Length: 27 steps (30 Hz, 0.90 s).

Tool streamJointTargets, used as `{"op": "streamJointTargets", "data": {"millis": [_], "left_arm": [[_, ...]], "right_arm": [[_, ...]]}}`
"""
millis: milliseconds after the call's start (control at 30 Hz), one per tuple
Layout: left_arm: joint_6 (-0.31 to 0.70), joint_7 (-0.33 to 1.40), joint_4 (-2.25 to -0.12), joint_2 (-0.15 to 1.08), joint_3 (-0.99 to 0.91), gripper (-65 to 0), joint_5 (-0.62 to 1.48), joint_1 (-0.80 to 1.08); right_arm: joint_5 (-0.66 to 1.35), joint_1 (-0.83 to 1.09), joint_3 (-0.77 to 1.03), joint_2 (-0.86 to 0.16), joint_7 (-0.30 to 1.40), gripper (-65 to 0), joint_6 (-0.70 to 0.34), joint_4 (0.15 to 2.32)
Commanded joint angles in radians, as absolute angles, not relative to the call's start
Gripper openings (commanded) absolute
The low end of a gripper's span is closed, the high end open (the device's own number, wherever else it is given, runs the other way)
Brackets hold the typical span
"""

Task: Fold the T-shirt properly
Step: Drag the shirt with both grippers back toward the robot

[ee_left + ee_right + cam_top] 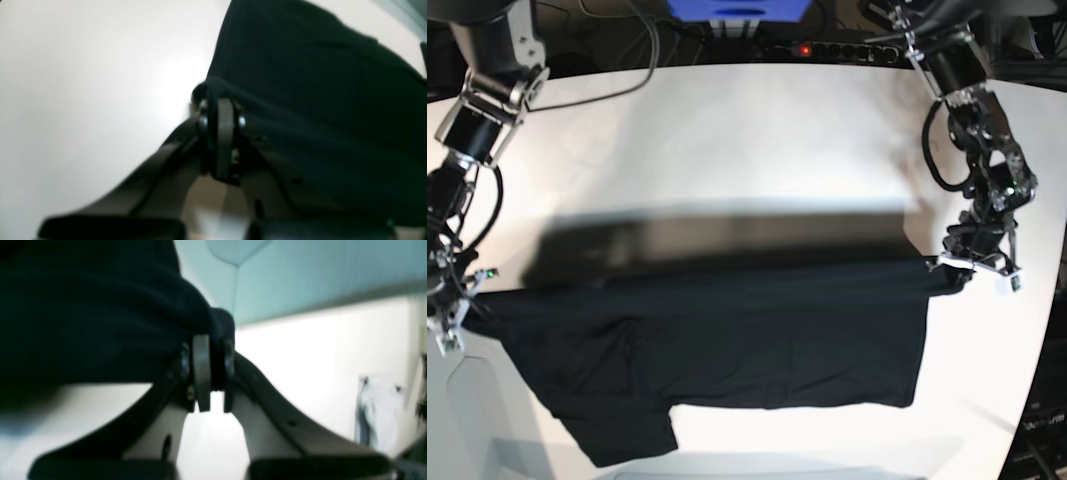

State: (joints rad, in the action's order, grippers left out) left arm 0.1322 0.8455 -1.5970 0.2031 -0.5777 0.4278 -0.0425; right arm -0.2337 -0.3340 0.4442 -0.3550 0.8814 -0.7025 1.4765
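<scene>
1. The T-shirt (727, 340) is plain black cloth, soft and matte, showing no print on the side that faces the base view.
2. It hangs stretched between the two arms above the white table (727, 140), its top edge drawn into a nearly straight line from one claw to the other.
3. Below that edge the cloth falls in a broad sheet; one short sleeve (617, 430) droops at the lower left of the base view.
4. A long dark shadow of the cloth lies across the smooth, glossy table behind it.
5. The left claw (222, 100) is clamped together on a bunched corner of the shirt; the cloth spreads away to the right of it in the left wrist view, faintly ribbed with folds.
6. The right claw (210, 340) is likewise clamped on a gathered corner, with the fabric massed to its left in the right wrist view.
7. The claw fingers (201, 373) are flat, dark grey and narrow, set on curved dark arms.
</scene>
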Motion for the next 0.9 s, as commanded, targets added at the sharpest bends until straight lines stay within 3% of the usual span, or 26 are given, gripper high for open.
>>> {"op": "streamJointTargets", "data": {"millis": [0, 200, 867], "left_arm": [[0.124, 0.817, -1.635, 0.223, -0.602, -64.9, 0.414, -0.039], [0.125, 0.806, -1.685, 0.2, -0.61, -64.9, 0.414, 0.097], [0.125, 0.805, -1.828, 0.193, -0.611, -64.9, 0.414, 0.513]], "right_arm": [[-0.246, -0.32, 0.452, -0.377, 0.877, -65.0, -0.698, 1.524], [-0.245, -0.097, 0.562, -0.325, 0.868, -65.0, -0.698, 1.667], [-0.24, 0.282, 0.71, -0.232, 0.792, -65.0, -0.698, 1.681]]}}
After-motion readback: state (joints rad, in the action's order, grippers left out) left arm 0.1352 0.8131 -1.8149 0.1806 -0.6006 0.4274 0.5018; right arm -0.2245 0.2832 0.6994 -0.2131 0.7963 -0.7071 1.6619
